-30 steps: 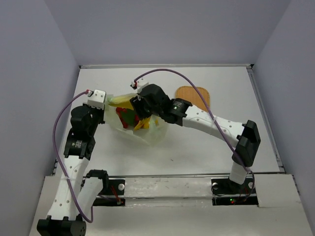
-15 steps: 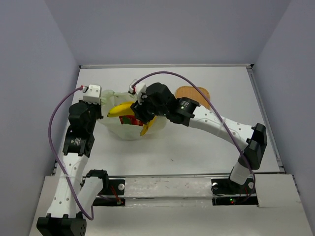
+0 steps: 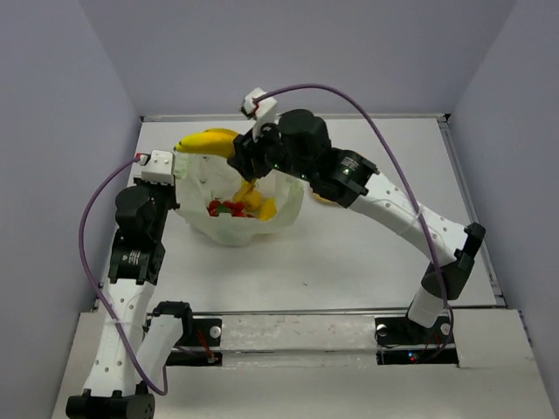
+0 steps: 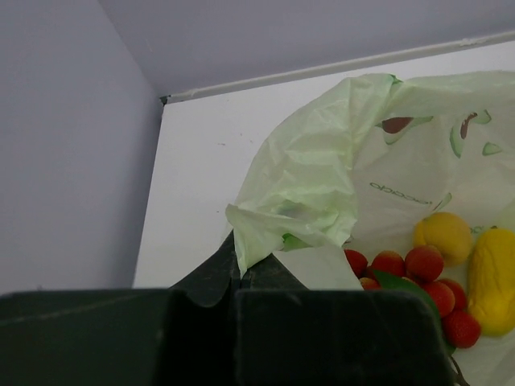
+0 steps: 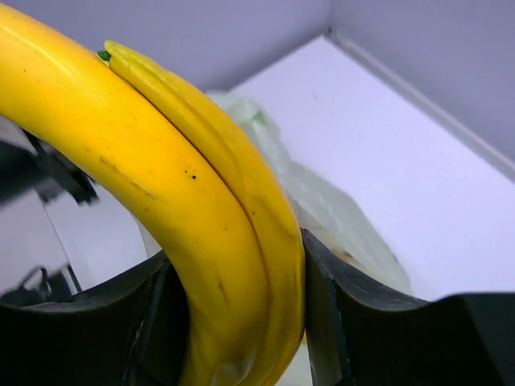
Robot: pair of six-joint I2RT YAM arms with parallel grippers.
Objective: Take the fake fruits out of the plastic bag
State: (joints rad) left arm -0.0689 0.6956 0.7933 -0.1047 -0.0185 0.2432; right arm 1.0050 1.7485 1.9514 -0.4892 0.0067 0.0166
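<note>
My right gripper (image 3: 236, 150) is shut on the yellow bananas (image 3: 208, 140) and holds them in the air above the far left rim of the plastic bag (image 3: 240, 229); they fill the right wrist view (image 5: 185, 209) between my fingers (image 5: 354, 305). My left gripper (image 4: 238, 277) is shut on a bunched edge of the pale green bag (image 4: 310, 193), holding its left side up. Inside the open bag lie the red balls (image 3: 223, 209), also in the left wrist view (image 4: 418, 269), and yellow-orange oval pieces (image 3: 259, 206) (image 4: 442, 235).
The orange woven mat (image 3: 325, 197) lies right of the bag, mostly hidden under my right arm. Grey walls close the table at the back and both sides.
My right gripper has risen and moved back-left, lifting the bananas out of the bag. The bag's mouth has opened wider. My left gripper has shifted slightly back, still holding the bag edge.
</note>
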